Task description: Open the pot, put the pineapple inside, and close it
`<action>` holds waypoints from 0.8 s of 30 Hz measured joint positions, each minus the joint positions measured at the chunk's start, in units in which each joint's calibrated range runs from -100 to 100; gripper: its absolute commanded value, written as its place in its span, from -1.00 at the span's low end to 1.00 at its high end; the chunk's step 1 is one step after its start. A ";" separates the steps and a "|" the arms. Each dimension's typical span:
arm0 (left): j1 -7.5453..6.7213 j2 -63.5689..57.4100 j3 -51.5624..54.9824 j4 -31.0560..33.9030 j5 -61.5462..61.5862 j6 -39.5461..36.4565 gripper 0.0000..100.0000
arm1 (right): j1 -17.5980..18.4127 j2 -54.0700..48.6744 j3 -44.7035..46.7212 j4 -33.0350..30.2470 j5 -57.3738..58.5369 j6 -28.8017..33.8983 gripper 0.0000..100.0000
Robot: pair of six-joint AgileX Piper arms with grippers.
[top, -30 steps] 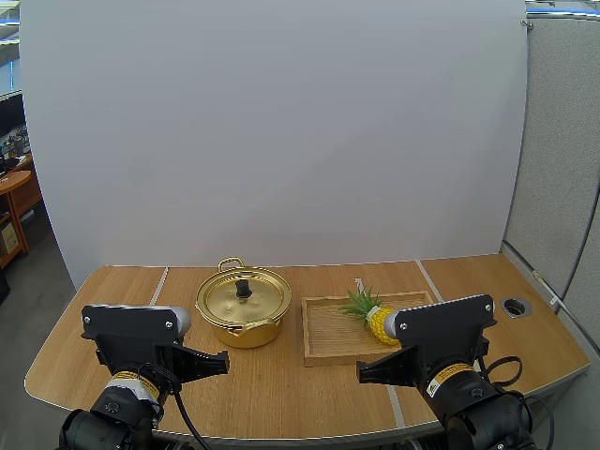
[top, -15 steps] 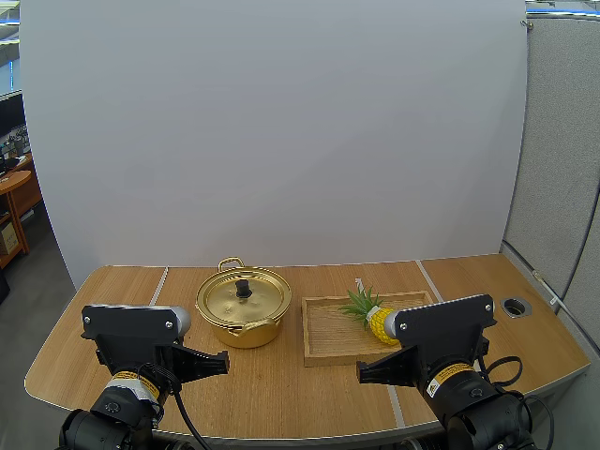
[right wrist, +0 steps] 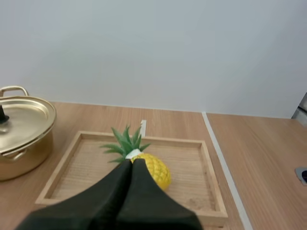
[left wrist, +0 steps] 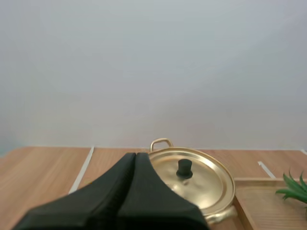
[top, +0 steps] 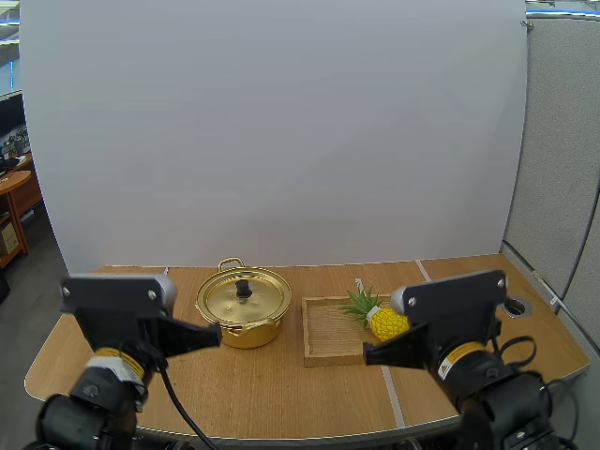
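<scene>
The pot (top: 242,317) stands on the counter (top: 281,386) with its lid (top: 230,300) on, and just beside it the pineapple (top: 388,324) lies in the tray (top: 326,330), leaves toward the pot. The left claw (left wrist: 135,156) hangs short of the pot and the right claw (right wrist: 132,162) short of the pineapple, by the tray's near rim — each pressed together, gripping nothing.

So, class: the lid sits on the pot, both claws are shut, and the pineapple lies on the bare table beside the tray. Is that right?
Not quite: the pineapple lies in the wooden tray, not on the bare table; the right wrist view shows it. The lid is on the pot, and the left claw and right claw are shut.
</scene>
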 measured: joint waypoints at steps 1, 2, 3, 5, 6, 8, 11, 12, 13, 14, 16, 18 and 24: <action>0.00 -0.06 -1.73 0.00 0.00 0.51 -1.00 | 0.00 0.00 -1.23 0.00 0.77 0.00 -1.00; 0.00 -0.06 -3.29 0.00 -0.17 1.27 -1.00 | 0.00 0.00 -2.92 0.00 2.48 0.00 -1.00; 0.00 -0.06 -6.08 0.00 -0.17 2.93 -1.00 | 0.00 -0.12 -5.84 -0.13 4.78 0.00 -1.00; 0.00 -0.14 -9.82 0.00 -0.17 5.37 -1.00 | 0.00 -0.12 -10.67 -1.20 6.57 0.00 -1.00; 0.00 -0.14 -11.16 0.00 -0.17 6.07 -1.00 | 0.00 -0.12 -12.64 -1.68 7.06 0.00 -1.00; 0.00 -0.14 -15.67 0.00 -0.17 8.09 -1.00 | 0.00 -0.23 -16.01 -3.04 8.63 0.00 -1.00; 0.00 -0.28 -19.99 0.00 2.78 9.01 -1.00 | 0.00 -0.27 -20.55 -4.88 11.02 0.00 -1.00; 0.00 -0.28 -20.70 0.00 3.52 9.10 -1.00 | 0.00 -0.23 -22.26 -5.59 12.24 0.00 -1.00; 0.00 -0.28 -22.73 0.00 5.90 9.19 -1.00 | 0.00 -0.27 -23.98 -6.08 14.14 0.00 -1.00; 0.00 -0.28 -23.78 0.00 7.54 9.20 -1.00 | 0.00 -0.27 -24.71 -6.38 15.42 0.00 -1.00; 0.00 -0.28 -27.18 0.00 12.20 9.28 -1.00 | 0.00 -0.23 -28.26 -7.17 18.27 0.00 -1.00; 0.00 -0.28 -32.54 0.00 19.86 9.45 -1.00 | 0.00 -0.27 -31.73 -7.42 21.50 0.00 -1.00; 0.00 -0.28 -40.64 0.00 31.14 9.48 -1.00 | 0.00 -0.23 -39.02 -7.42 33.85 0.00 -1.00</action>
